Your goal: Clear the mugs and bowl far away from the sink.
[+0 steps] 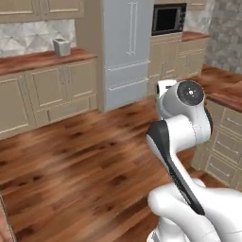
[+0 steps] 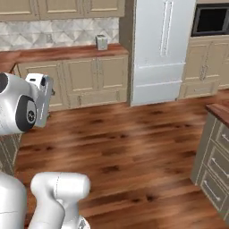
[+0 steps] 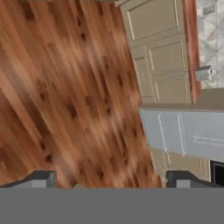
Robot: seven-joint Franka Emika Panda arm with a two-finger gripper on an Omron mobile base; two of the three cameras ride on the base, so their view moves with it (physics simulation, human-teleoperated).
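Observation:
The two mugs, the red bowl and the sink are all out of view. In the hand view my gripper (image 3: 111, 181) looks across wooden floor toward the cabinets. Its two dark fingertips (image 3: 42, 178) stand far apart at the bottom edge with nothing between them, so it is open. My arm is folded high over the floor, its wrist (image 1: 188, 94) near the island counter on the right.
A steel fridge (image 1: 127, 47) stands ahead, with a microwave (image 1: 168, 19) to its right. Beige cabinets under a wooden counter (image 1: 42, 59) carry a small grey toaster (image 1: 61, 46). An island counter with drawers (image 1: 229, 123) flanks my right. Open wooden floor (image 2: 129, 143) lies between.

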